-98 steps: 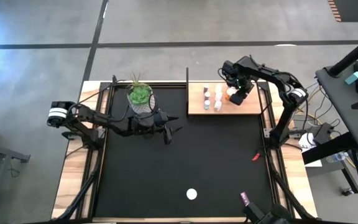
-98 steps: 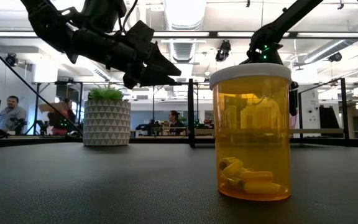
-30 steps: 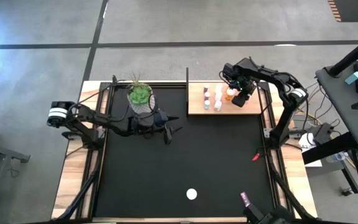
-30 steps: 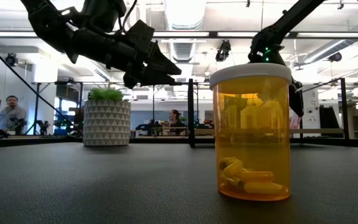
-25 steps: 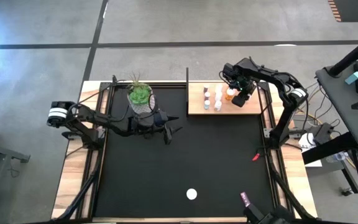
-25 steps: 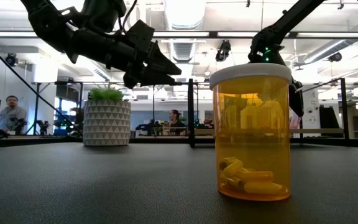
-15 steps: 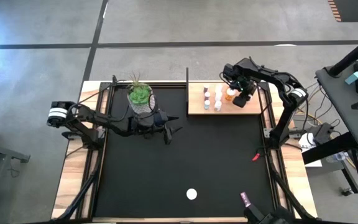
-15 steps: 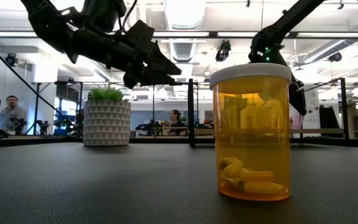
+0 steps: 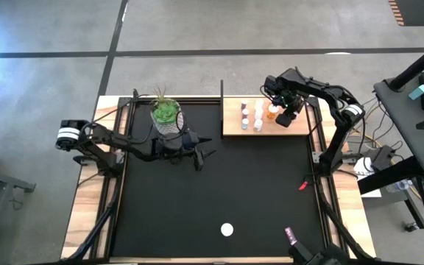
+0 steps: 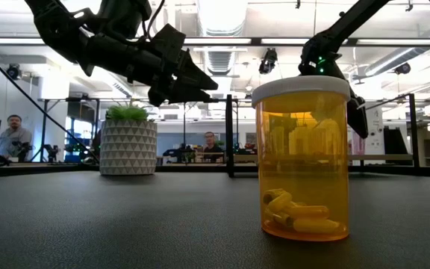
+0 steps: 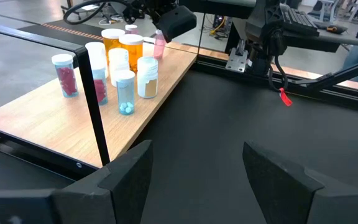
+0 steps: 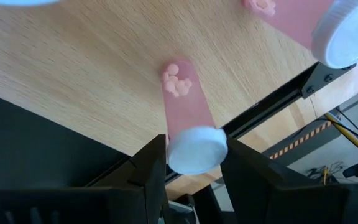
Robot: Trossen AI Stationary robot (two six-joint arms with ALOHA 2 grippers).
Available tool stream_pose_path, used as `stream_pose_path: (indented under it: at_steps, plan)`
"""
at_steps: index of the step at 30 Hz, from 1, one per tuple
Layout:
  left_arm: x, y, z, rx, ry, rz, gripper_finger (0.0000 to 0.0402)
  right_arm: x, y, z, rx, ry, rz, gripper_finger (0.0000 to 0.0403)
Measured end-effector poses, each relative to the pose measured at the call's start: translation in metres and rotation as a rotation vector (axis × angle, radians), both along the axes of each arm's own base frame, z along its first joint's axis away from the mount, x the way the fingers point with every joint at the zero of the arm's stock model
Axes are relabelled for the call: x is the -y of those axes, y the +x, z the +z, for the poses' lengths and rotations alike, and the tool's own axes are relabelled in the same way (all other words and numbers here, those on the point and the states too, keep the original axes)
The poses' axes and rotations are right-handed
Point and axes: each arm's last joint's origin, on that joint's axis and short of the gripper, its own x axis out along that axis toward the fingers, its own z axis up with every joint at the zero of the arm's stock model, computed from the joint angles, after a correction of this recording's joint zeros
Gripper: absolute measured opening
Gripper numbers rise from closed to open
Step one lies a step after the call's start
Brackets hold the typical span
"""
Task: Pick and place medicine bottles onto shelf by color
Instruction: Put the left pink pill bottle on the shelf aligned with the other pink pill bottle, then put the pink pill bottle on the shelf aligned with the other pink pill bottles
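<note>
High view: the shelf [image 9: 267, 118] sits at the table's [image 9: 219, 184] 1 o'clock corner with small bottles [image 9: 257, 116] grouped on it. The right end effector [image 9: 284, 114] hangs over the group's 3 o'clock side. A white-capped bottle [image 9: 227, 230] stands alone at 6 o'clock.

Low view: that orange bottle [image 10: 301, 161] holds yellow pills.

Left wrist view: the left end effector [image 11: 210, 171] is spread and empty, well apart from the shelf.

Right wrist view: a pink bottle [image 12: 188, 127] with pink pills stands on the shelf between the right fingers [image 12: 151, 171]; whether they pinch it I cannot tell.
</note>
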Motion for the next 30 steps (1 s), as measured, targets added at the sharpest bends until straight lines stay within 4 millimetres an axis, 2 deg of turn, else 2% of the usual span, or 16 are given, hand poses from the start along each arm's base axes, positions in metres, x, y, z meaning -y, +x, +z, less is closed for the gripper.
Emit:
stream_pose_path:
  at_steps: [9,19,30]
  plan:
    - [0.0,0.0,0.0,0.0,0.0,0.0,0.0234,0.003,0.001,0.002,-0.018,-0.044,0.006,0.0125]
    - [0.0,0.0,0.0,0.0,0.0,0.0,0.0234,0.004,0.0,0.01,-0.031,-0.083,0.016,0.0138]
    - [0.0,0.0,0.0,0.0,0.0,0.0,0.0234,0.002,-0.001,0.014,-0.033,-0.072,0.014,0.0132]
